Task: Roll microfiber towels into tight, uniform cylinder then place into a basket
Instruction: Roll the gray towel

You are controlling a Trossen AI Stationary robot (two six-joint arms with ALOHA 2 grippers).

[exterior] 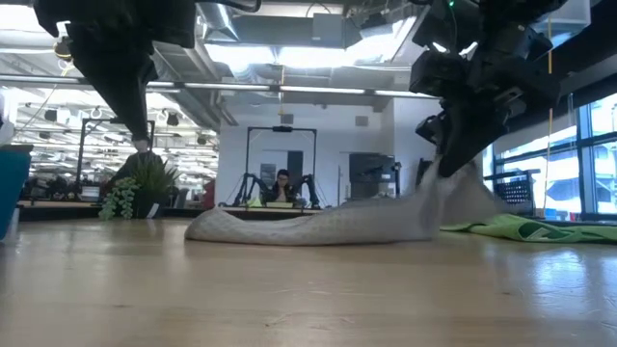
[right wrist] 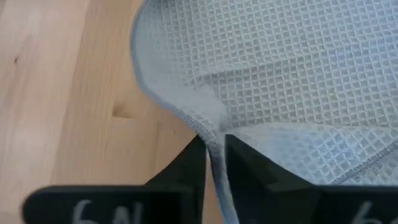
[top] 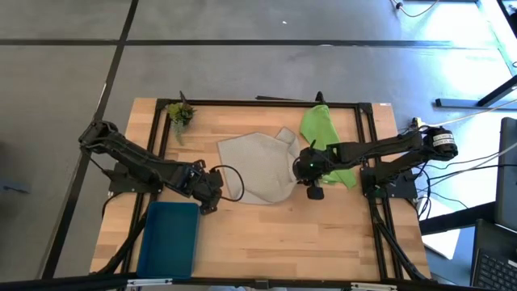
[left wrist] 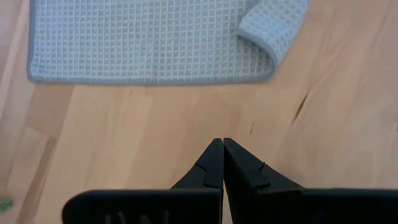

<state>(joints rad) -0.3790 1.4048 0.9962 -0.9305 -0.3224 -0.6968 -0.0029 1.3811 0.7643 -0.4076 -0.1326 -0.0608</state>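
Stage: early; in my judgement the rolling has barely begun, since neither towel forms a cylinder and nothing lies in the basket.

Grey towel (top: 257, 166): lies mostly flat at the middle of the surface (top: 266, 234), towards the far edge. Its far right corner is folded over onto itself, and its right edge is lifted off the wood, as the low view shows.

Right tool (right wrist: 214, 163): stands at the grey towel's right edge, its fingers slightly parted with a strip of the cloth's hem running between them. The right wrist view shows the cloth pinched there and draping away over the wood.

Left tool (left wrist: 222, 163): fingers pressed together and holding nothing. It hovers over bare wood just off the grey towel's near left side, apart from the cloth.

Green towel (top: 323, 137): lies crumpled by the far right corner of the surface, partly under the right arm; not flattened, not rolled.

Basket (top: 168, 238): sits at the near left corner of the surface, just beside the left arm. Its inside appears bare in the high view.

Plant sprig (top: 179, 113): at the far left corner, well apart from the work.

Done: at most a first lift or fold of one edge of the grey towel.

Left: roll the grey towel tight, carry it to the basket, then spread, roll and place the green towel.
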